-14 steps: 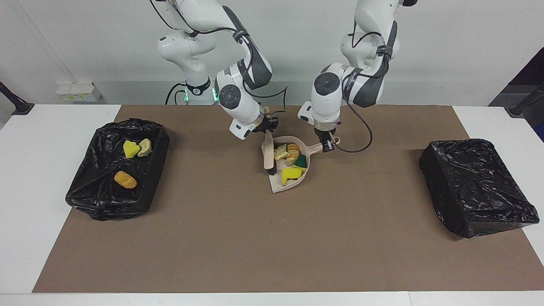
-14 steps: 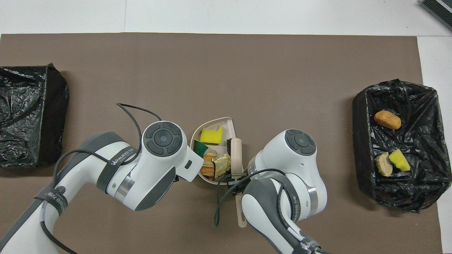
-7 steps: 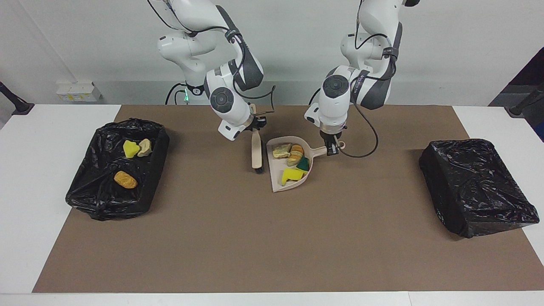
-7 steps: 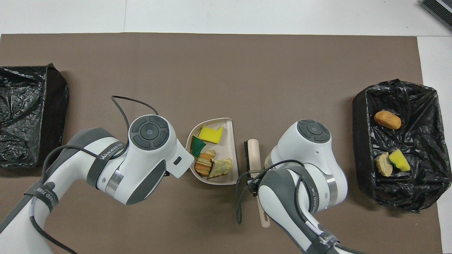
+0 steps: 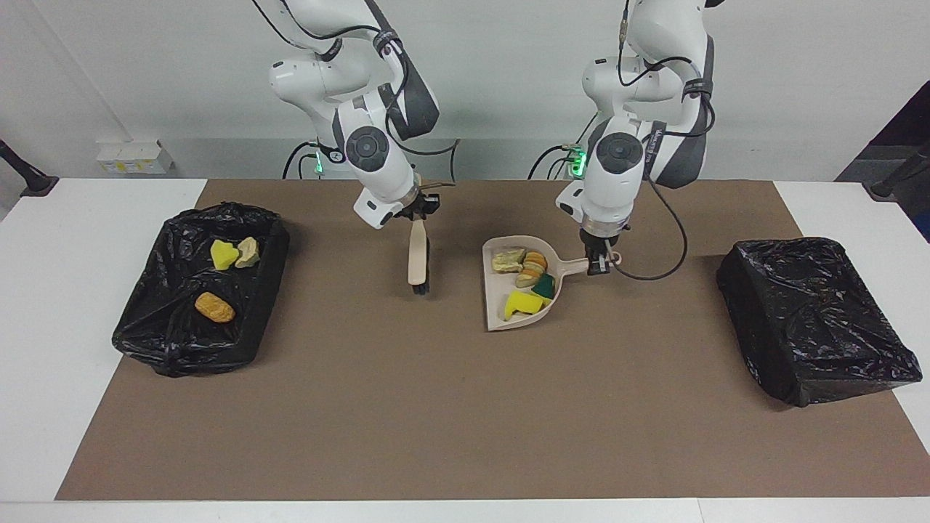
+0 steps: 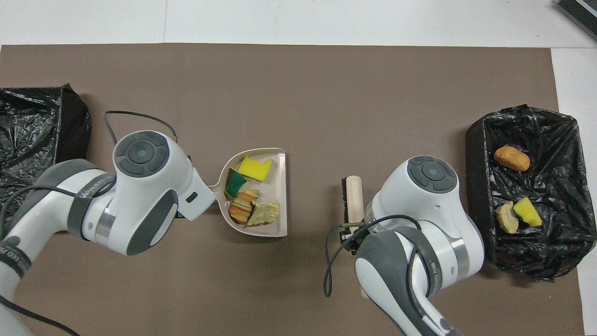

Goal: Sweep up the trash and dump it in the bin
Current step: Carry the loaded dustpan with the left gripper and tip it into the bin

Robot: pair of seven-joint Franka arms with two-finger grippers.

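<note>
Four pieces of trash (image 5: 528, 280) lie in the beige dustpan (image 5: 498, 305) near the middle of the brown mat (image 5: 450, 407) — a yellow sponge, a green-backed one, a striped orange lump and a pale wad. The left pincer (image 5: 600, 263) is clamped on the dustpan's handle. The right pincer (image 5: 418, 211) is clamped on the handle of the beige brush (image 5: 418, 260), which hangs bristles-down beside the dustpan, apart from it. Three more pieces (image 6: 513, 186) rest in the open black-lined bin (image 5: 145, 334) at the right arm's end of the bench. Another black-bagged bin (image 5: 814, 319) sits at the left arm's end.
</note>
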